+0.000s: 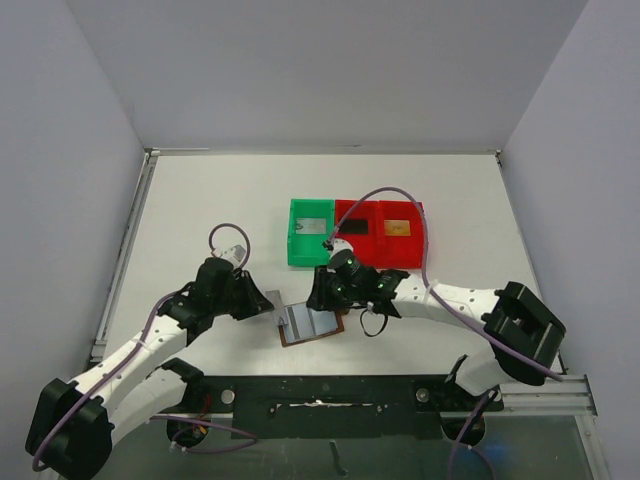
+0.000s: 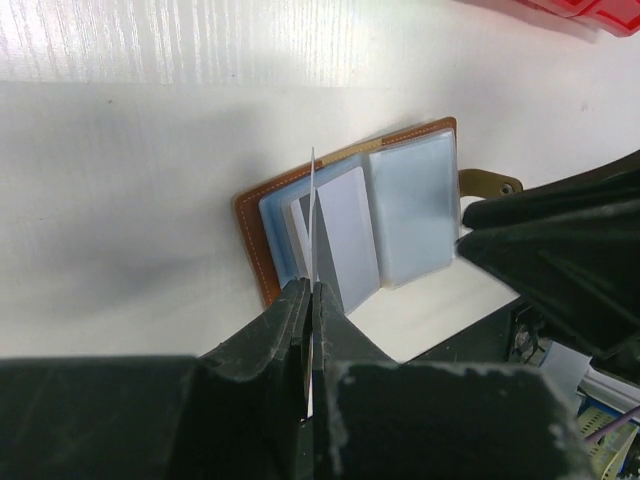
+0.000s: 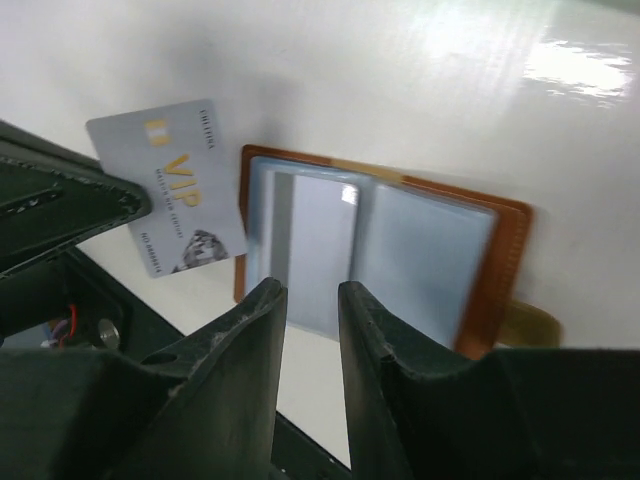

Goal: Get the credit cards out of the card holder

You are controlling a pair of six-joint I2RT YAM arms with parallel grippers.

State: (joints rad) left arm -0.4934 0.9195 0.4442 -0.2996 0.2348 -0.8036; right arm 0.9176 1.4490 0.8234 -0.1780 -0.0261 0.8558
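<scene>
We read "VIP" in gold capitals on the pale grey VIP card (image 3: 165, 185), next to a small gold square. The finer print and the dark little picture under it are too small to read. The left tool (image 2: 312, 300) is clenched on one edge of this card and holds it on edge above the bench (image 1: 200, 220), so its own camera sees the card as a thin line. The card is out of the sleeves, just beside the left end of the card holder (image 1: 312, 325); we cannot tell whether the two touch.

The card holder lies open and flat, lining up, with its long axis roughly left to right and its tab (image 2: 490, 183) towards the right arm. The right tool (image 3: 310, 320) hangs over the edge on that side, its jaws partly apart with nothing between them.

Farther back, well apart from both tools, the green tray (image 1: 293, 235) holds a pale card (image 1: 312, 226). The red tray (image 1: 400, 258) holds a dark card (image 1: 345, 228) and a golden-orange card (image 1: 397, 228).
</scene>
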